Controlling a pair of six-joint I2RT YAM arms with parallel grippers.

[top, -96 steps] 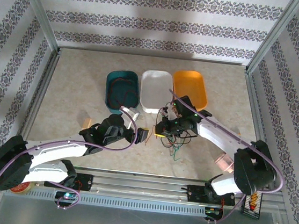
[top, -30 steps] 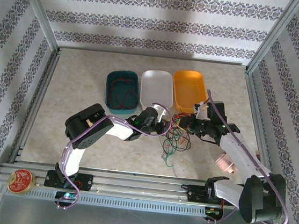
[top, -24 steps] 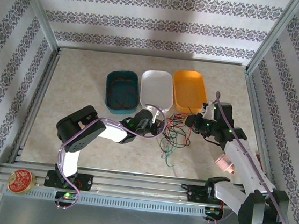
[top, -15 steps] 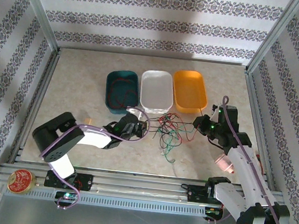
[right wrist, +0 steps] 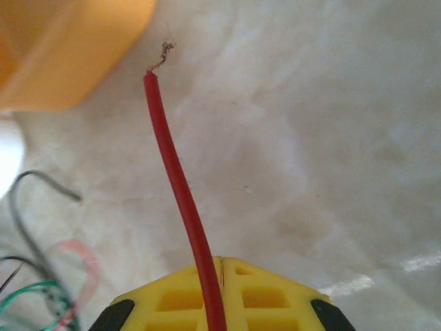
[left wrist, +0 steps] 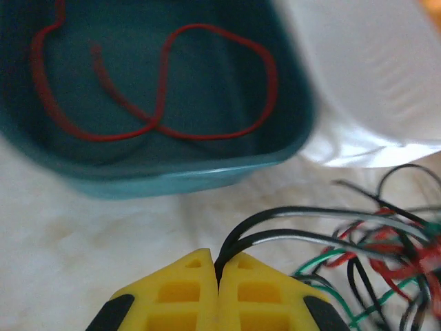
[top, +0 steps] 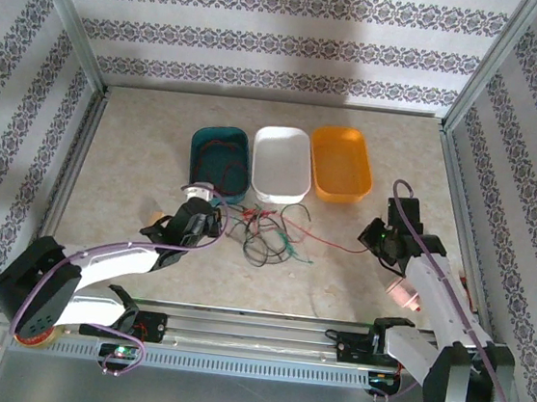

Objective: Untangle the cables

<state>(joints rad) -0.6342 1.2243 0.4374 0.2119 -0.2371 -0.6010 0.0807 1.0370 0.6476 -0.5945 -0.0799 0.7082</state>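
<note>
Pinches black strands of the cables [top: 267, 235] tight in left pincer [left wrist: 219, 265]; clamps red cable [right wrist: 176, 179] in right pincer [right wrist: 220, 265], frayed tip aimed toward counter's [top: 139, 147] back edge.

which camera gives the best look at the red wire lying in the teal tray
Left wrist: the red wire sprawls across the teal tray, its crossing loops large and plain. Top external shows it as a faint thin loop. Right wrist sees a second red wire.

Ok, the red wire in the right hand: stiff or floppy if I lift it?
Probably semi-stiff: the red wire runs out from the right hand in a gentle curve, without kinks. Likely light, being thin. Its smooth jacket might slip in the grip.
</note>
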